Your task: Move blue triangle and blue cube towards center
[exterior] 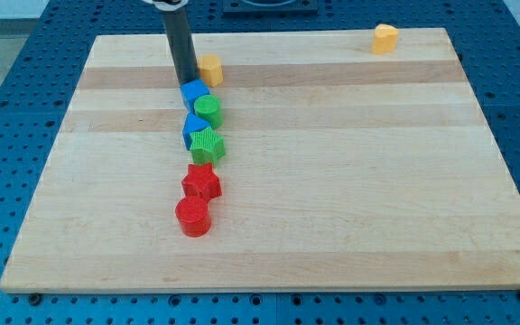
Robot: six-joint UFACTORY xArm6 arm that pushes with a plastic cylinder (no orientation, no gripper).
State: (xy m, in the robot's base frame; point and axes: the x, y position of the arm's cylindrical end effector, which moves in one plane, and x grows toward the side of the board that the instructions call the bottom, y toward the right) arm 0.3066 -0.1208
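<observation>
A: Start with the wooden board (350,181). Where do things sit on it?

B: A column of blocks runs down the view's left of centre. My tip (186,84) is at the column's top end, touching the upper-left edge of the blue cube (193,93), with a yellow block (210,69) just to its right. I have no jaws to open or close, only a rod pressing on the cube.

A: And the blue triangle (191,128)?

B: Lower in the column, below the green cylinder (208,111) and against a green star-like block (208,144). Below those lie a red star (202,181) and a red cylinder (192,217). Another yellow block (385,39) sits far off at the view's top right.

A: How should the push go?

B: I judge the centre lies to the view's right and slightly down. I'd get on each blue block's left face and push straight through its middle, slowly, or it will skid round the rod and drag the green ones along.

A: Any writing?

B: None readable; no brands or labels show.
</observation>
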